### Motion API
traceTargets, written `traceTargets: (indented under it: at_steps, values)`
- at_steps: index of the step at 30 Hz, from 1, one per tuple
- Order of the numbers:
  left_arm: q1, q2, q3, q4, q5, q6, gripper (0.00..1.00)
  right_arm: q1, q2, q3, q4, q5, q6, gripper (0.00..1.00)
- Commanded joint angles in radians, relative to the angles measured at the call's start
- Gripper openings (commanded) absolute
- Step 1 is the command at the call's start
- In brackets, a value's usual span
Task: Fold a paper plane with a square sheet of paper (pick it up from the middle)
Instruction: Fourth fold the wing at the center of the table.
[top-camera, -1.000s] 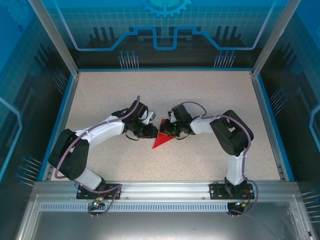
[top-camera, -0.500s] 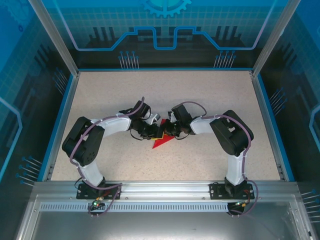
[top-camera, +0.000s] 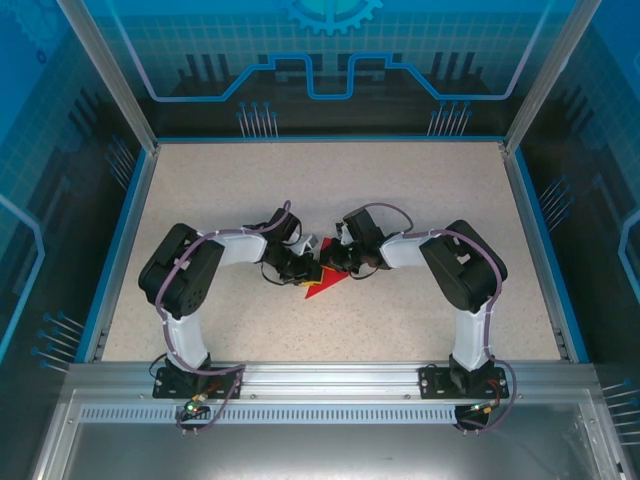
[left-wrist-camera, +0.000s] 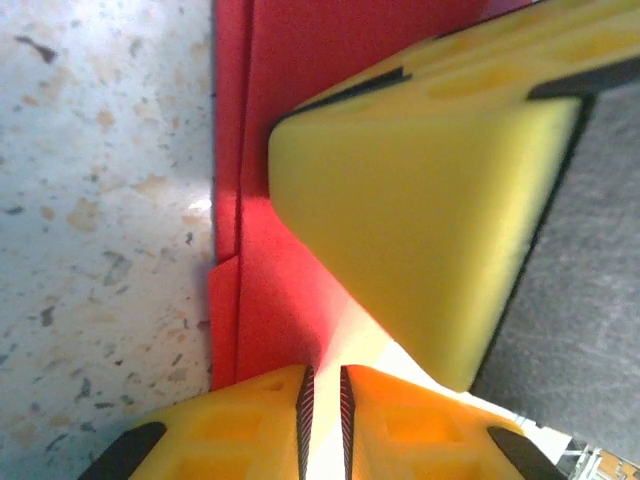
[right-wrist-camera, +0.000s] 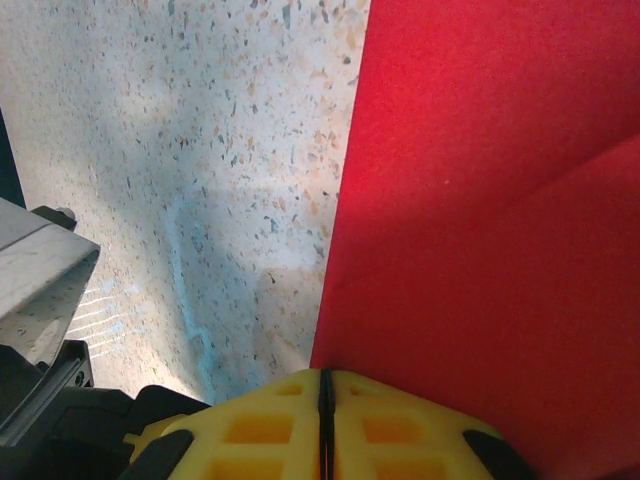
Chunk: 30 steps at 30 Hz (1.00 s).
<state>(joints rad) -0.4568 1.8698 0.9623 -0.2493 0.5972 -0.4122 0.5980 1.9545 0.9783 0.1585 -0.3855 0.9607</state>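
The square sheet of paper (top-camera: 322, 284) is a folded red wedge lying flat mid-table, its tip pointing to the near left. In the left wrist view its layered left edge (left-wrist-camera: 238, 200) runs straight down the table. My left gripper (top-camera: 311, 268) (left-wrist-camera: 323, 375) rests low on the paper's left part, its jaws a narrow slit apart; the gap is washed out by glare. My right gripper (top-camera: 334, 262) (right-wrist-camera: 325, 375) is shut, tips down at the paper's edge (right-wrist-camera: 480, 200). Its yellow finger (left-wrist-camera: 420, 200) looms over the paper just ahead of my left jaws.
The speckled beige table (top-camera: 420, 190) is bounded by a blue rim (top-camera: 534, 240) and clear walls. Both arms bend inward and meet at the centre, with the left elbow (top-camera: 180, 270) and the right elbow (top-camera: 465, 265) out to the sides.
The left arm's elbow has swung in and up, and its gripper has come down onto the paper's left part with the jaws narrowing. The right arm and the paper have stayed put.
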Motion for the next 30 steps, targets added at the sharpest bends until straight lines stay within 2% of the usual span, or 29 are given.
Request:
traceTargets:
  at_steps: [1, 9, 17, 26, 30]
  values:
    - [0.005, 0.023, -0.057, -0.027, -0.040, 0.014, 0.20, 0.017, 0.063, -0.045, -0.120, 0.068, -0.022, 0.10]
    - [0.005, -0.045, -0.137, -0.075, -0.094, 0.025, 0.20, 0.018, 0.064, -0.040, -0.125, 0.068, -0.022, 0.11]
    - [0.003, -0.111, -0.176, -0.119, -0.090, 0.030, 0.21, 0.017, 0.064, -0.042, -0.127, 0.071, -0.021, 0.10]
    - [0.001, -0.247, -0.146, -0.107, -0.085, -0.003, 0.22, 0.020, 0.064, -0.044, -0.120, 0.070, -0.018, 0.11]
    - [0.001, -0.284, -0.115, -0.087, -0.038, -0.021, 0.23, 0.020, 0.065, -0.044, -0.120, 0.070, -0.017, 0.10]
